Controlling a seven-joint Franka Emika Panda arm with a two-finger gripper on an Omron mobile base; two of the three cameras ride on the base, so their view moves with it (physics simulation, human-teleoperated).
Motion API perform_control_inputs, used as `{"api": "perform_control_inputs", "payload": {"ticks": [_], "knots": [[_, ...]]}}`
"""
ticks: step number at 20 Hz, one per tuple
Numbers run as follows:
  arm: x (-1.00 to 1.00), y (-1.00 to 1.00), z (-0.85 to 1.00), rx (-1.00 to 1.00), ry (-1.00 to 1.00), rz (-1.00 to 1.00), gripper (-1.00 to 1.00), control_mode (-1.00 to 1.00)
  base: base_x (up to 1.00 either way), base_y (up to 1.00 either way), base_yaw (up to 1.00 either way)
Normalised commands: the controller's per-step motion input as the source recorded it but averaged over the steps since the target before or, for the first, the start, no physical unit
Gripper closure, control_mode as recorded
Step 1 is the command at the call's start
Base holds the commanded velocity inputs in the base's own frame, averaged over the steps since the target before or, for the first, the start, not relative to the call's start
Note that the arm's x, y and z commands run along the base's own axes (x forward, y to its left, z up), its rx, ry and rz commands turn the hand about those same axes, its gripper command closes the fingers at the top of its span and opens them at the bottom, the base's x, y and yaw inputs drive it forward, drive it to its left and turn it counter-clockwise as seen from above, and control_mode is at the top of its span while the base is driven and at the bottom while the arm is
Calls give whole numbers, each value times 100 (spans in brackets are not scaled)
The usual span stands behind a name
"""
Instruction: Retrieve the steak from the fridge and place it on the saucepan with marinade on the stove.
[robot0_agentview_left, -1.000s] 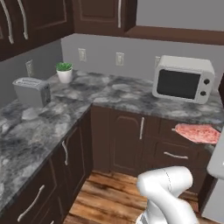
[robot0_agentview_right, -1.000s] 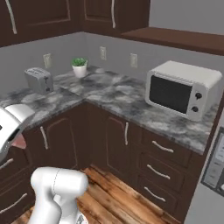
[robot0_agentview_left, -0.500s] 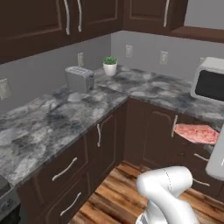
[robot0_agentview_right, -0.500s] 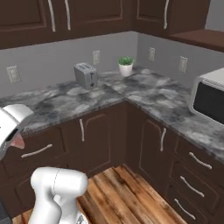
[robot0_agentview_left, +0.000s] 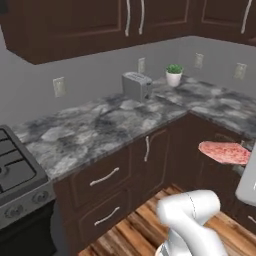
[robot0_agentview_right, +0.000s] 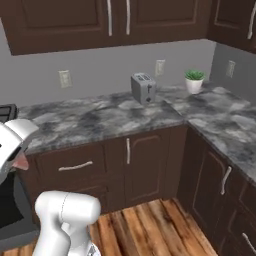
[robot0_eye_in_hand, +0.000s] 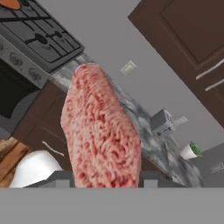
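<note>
The steak (robot0_eye_in_hand: 103, 131), pinkish-red with pale marbling, stands tall in the middle of the hand view, and my gripper (robot0_eye_in_hand: 103, 178) is shut on its lower end. In the left base view the steak (robot0_agentview_left: 225, 152) hangs flat in the air at the right, in front of the dark cabinets. The stove (robot0_eye_in_hand: 39, 37) with its black grates and front knobs lies at the upper left of the hand view. An orange-brown sliver of the saucepan (robot0_eye_in_hand: 9, 3) shows at that view's top left corner. A corner of the stove (robot0_agentview_left: 12, 172) also sits at the left edge of the left base view.
A grey marble counter (robot0_agentview_left: 110, 125) runs from the stove to a corner, over dark drawers and doors. On it stand a silver toaster (robot0_agentview_left: 136, 86) and a small potted plant (robot0_agentview_left: 174, 75). Dark wall cabinets (robot0_agentview_right: 115, 20) hang above. The floor is wood.
The whole picture has slid to the right as the base turned left: the microwave has left the views and the stove has come in. The steak stays in my gripper.
</note>
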Motion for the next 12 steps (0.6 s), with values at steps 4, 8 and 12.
{"api": "perform_control_inputs", "payload": {"ticks": [4,8,12], "knots": [[0,0,0,0,0,0,100,100,-24,3,45],[0,0,0,0,0,0,100,100,-23,12,44],[0,0,0,0,0,0,100,100,-16,30,39]]}}
